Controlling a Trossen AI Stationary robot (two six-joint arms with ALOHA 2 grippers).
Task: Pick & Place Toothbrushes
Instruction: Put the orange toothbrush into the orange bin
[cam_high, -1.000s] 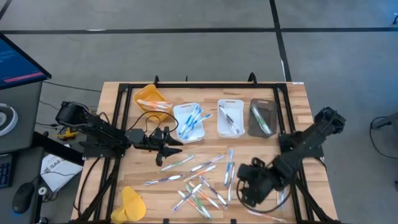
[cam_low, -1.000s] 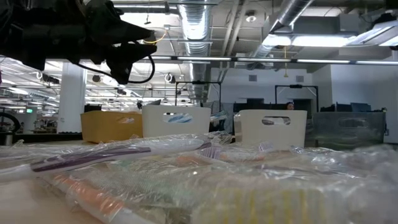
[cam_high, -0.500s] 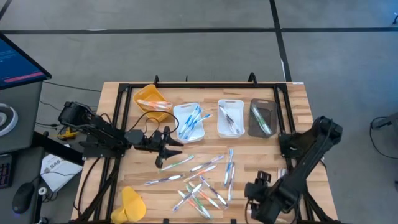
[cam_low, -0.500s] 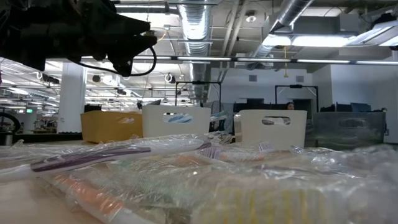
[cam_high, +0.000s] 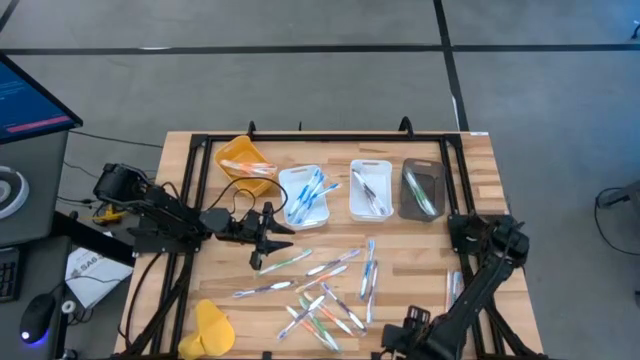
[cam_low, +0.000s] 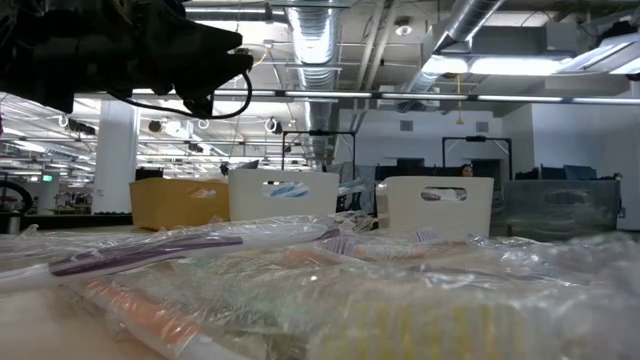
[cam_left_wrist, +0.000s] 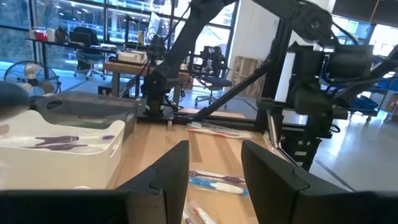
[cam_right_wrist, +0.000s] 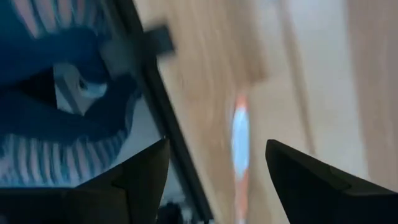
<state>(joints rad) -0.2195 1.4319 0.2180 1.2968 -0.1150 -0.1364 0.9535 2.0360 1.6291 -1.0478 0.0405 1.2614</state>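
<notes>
Visibly, toothbrushes (cam_high: 311, 191) inside 4 trays (cam_high: 371, 188), others loose.

Bare wood lies between the row of trays (cam_high: 371, 189) at the far side and the scattered toothbrushes (cam_high: 322, 285) nearer, mid-table.

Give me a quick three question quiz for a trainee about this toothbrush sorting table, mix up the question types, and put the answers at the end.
1. True or false: the yellow tray holds blue toothbrushes.
2. Which gripper hovers near the white tray with blue toothbrushes? A) left gripper B) right gripper
3. Fill in: the loose toothbrushes lie on the ____ table.

Key: 1. False, its brushes are orange. 2. A. 3. Wooden.
</notes>
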